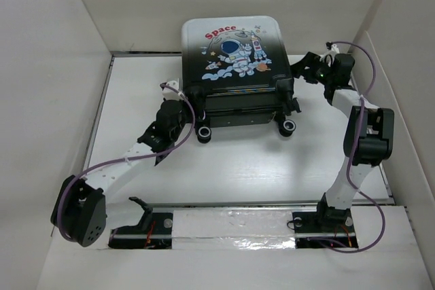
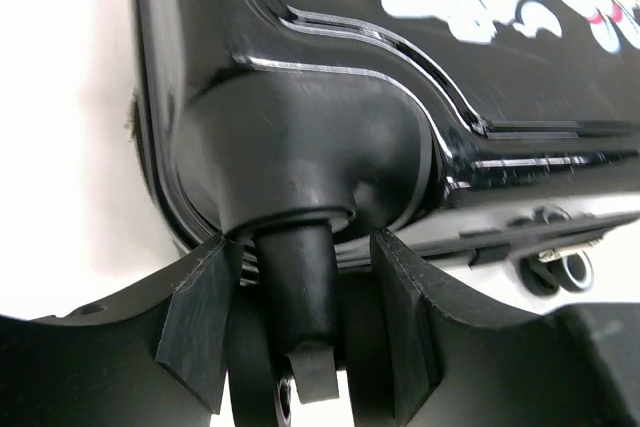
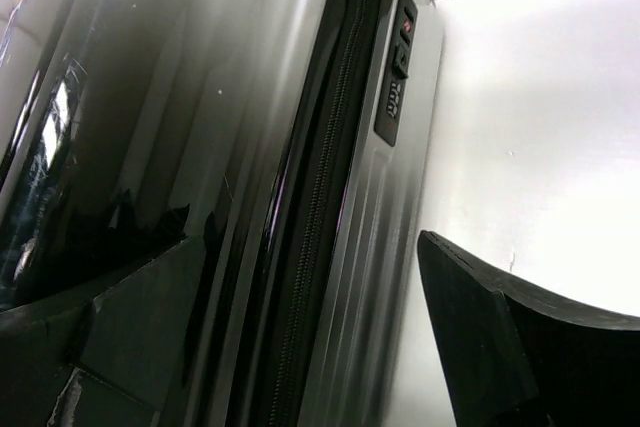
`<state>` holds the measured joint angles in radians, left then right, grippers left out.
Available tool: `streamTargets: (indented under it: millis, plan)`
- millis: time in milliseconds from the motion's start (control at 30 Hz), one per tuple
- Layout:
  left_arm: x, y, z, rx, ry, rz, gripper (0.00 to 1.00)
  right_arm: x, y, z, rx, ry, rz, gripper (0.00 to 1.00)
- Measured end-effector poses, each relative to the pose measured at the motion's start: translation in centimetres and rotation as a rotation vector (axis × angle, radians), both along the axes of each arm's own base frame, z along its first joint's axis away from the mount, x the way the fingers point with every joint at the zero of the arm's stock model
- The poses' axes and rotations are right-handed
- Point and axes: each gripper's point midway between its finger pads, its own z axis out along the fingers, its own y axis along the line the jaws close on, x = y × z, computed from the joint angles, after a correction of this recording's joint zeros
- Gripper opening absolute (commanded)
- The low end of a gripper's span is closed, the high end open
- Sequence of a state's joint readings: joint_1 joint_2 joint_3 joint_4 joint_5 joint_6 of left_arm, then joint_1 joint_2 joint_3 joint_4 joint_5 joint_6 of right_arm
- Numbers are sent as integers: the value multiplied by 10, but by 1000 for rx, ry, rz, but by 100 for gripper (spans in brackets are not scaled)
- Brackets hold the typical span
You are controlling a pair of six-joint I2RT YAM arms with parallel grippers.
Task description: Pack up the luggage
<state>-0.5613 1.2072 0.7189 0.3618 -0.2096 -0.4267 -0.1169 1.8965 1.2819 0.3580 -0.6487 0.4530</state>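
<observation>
the luggage lies flat and shut at the middle of the far edge of the surface. its astronaut print faces up, the red "space" lettering sits toward the far edge, and its two near wheels point toward the near edge. the left pincer is at the case's near-left corner. in the left wrist view its two black fingers stand apart on either side of a black wheel stem that comes out of the glossy corner housing. this pincer is closed on the stem and gripping it. another wheel shows further along the same end of the case. the right pincer is at the case's right side, toward the far-right corner of the surface. in its wrist view the fingers are spread wide: one finger is against the glossy shell, and the other is out over the white surface, clear of the case. the zipper seam and the combination lock run up the side wall between them.
</observation>
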Motion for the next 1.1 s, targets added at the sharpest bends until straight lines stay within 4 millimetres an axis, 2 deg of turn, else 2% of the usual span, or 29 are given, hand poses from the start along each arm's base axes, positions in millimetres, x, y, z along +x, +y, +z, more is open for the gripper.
streamTargets:
  millis: [167, 300, 367, 467, 500, 567, 600, 633, 700, 767, 833, 867, 900, 933, 1000, 1067, 1100]
  plan:
    - [-21, -9, -7, -29, 26, -43, 0, 7, 12, 3, -28, -20, 33, 95]
    - [-34, -18, -5, -60, 39, -77, 0, 8, 12, 4, -61, -9, 41, 99]
    - [-41, -27, -3, -77, 47, -108, 0, 10, 7, 9, -135, 4, 46, 100]
    - [-51, -37, -2, -114, 63, -151, 0, 6, 0, 32, -241, -25, 41, 99]
    - [-53, -39, -1, -126, 68, -162, 0, -2, -1, 45, -259, -43, 41, 94]
    - [-56, -44, 1, -150, 76, -184, 0, -26, -3, 84, -274, -120, 33, 80]
    - [-59, -49, 1, -164, 83, -202, 0, -46, 1, 107, -277, -172, 37, 56]
    - [-62, -52, 2, -177, 89, -216, 0, -70, 5, 128, -283, -228, 41, 37]
    - [-67, -59, 3, -202, 101, -238, 0, -123, 16, 171, -295, -381, 34, 7]
    - [-69, -64, 4, -224, 109, -254, 0, -179, 40, 195, -301, -526, 59, 0]
    - [-71, -69, 6, -245, 113, -269, 0, -231, 78, 198, -270, -668, 133, 0]
    - [-72, -71, 7, -255, 115, -278, 0, -255, 96, 187, -244, -708, 182, 0]
    - [-72, -73, 7, -265, 117, -284, 0, -274, 109, 167, -224, -714, 226, 0]
    - [-73, -75, 8, -275, 118, -292, 0, -283, 117, 143, -212, -696, 246, 0]
    - [-75, -77, 10, -290, 122, -302, 0, -285, 120, 78, -222, -577, 238, 3]
    - [-76, -79, 10, -300, 125, -309, 0, -283, 112, 10, -257, -427, 205, 9]
    - [-76, -79, 11, -302, 127, -311, 0, -282, 106, -19, -277, -355, 183, 16]
